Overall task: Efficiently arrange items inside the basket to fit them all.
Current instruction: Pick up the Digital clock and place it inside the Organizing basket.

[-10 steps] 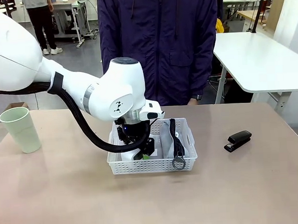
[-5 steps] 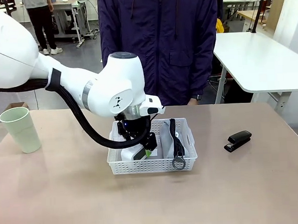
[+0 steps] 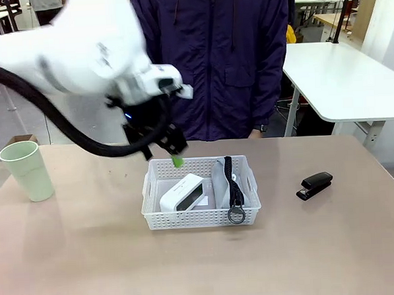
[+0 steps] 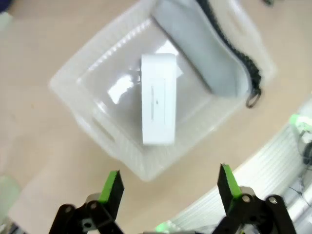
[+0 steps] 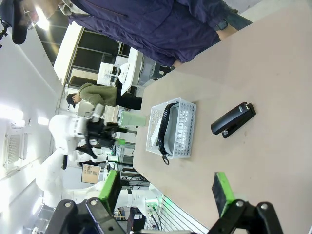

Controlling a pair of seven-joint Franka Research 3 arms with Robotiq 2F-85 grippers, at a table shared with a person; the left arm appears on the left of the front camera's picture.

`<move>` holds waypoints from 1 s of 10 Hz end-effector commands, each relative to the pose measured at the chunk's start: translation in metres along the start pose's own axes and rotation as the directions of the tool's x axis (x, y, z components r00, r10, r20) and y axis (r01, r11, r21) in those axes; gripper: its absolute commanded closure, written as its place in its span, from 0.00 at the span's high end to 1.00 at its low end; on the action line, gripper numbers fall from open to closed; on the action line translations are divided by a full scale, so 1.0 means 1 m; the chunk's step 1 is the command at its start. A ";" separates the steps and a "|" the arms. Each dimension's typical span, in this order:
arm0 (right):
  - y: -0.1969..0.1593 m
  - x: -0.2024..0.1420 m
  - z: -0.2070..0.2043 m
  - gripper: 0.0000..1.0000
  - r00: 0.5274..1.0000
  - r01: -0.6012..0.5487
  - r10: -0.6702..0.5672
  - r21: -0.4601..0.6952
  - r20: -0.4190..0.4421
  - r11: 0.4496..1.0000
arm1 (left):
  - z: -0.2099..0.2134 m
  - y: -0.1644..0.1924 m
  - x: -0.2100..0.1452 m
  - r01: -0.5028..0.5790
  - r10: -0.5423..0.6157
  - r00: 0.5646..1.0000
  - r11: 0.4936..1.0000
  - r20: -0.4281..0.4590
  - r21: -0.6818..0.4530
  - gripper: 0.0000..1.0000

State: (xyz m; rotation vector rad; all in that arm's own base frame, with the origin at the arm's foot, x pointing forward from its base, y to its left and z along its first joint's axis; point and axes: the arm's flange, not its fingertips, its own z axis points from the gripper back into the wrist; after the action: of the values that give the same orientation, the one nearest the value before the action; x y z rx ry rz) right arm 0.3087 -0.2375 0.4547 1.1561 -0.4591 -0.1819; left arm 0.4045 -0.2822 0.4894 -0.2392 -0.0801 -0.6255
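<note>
The white basket [image 3: 201,217] sits mid-table before the person. Inside it the white clock [image 3: 184,193] lies on the left and the grey pouch [image 3: 222,179] stands on the right, its black strap and ring hanging over the front wall. My left gripper [image 3: 171,149] hovers open and empty above the basket's far left corner. From the left wrist view, the open left gripper [image 4: 170,187] looks down on the clock [image 4: 158,97], the pouch [image 4: 204,53] and the basket [image 4: 73,92]. The black stapler [image 3: 316,185] lies right of the basket, the green cup [image 3: 28,171] far left. My right gripper [image 5: 166,187] is open, away from the stapler [image 5: 234,119] and the basket [image 5: 190,152].
The person in a dark jacket [image 3: 212,61] stands at the far edge behind the basket. Bare tabletop [image 3: 90,259] spreads in front of the basket and on both sides. Another white table [image 3: 345,80] stands at the back right.
My left gripper has let go of the clock inside the basket, opened, and risen up and to the left. The clock now lies free in the basket's left half.
</note>
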 end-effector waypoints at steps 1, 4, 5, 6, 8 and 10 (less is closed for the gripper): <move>0.001 0.002 -0.001 1.00 0.999 -0.028 0.027 0.026 0.018 0.999 | 0.048 0.056 -0.059 -0.122 0.131 0.990 0.983 0.060 -0.136 1.00; 0.001 0.002 -0.001 1.00 0.999 -0.028 0.027 0.026 0.018 0.999 | 0.086 0.156 -0.147 -0.342 0.415 0.900 0.862 0.134 -0.375 1.00; 0.001 0.002 -0.001 1.00 0.999 -0.028 0.027 0.026 0.018 0.999 | 0.092 0.196 -0.186 -0.435 0.563 0.809 0.766 0.168 -0.474 1.00; 0.001 0.002 -0.001 1.00 0.999 -0.028 0.027 0.026 0.018 0.999 | 0.090 0.226 -0.215 -0.470 0.660 0.727 0.682 0.192 -0.561 1.00; 0.001 0.002 -0.001 1.00 0.999 -0.028 0.027 0.026 0.018 0.999 | 0.069 0.262 -0.256 -0.409 0.739 0.630 0.577 0.238 -0.707 1.00; 0.001 0.002 -0.001 1.00 0.999 -0.028 0.027 0.026 0.018 0.999 | 0.046 0.278 -0.270 -0.375 0.767 0.609 0.502 0.201 -0.780 1.00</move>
State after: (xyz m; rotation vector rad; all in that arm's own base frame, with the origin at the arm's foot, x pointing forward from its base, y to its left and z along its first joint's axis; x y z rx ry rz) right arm 0.3096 -0.2376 0.4538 1.1572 -0.4574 -0.1824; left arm 0.3412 0.1128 0.4497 -1.0775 -0.2877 0.2480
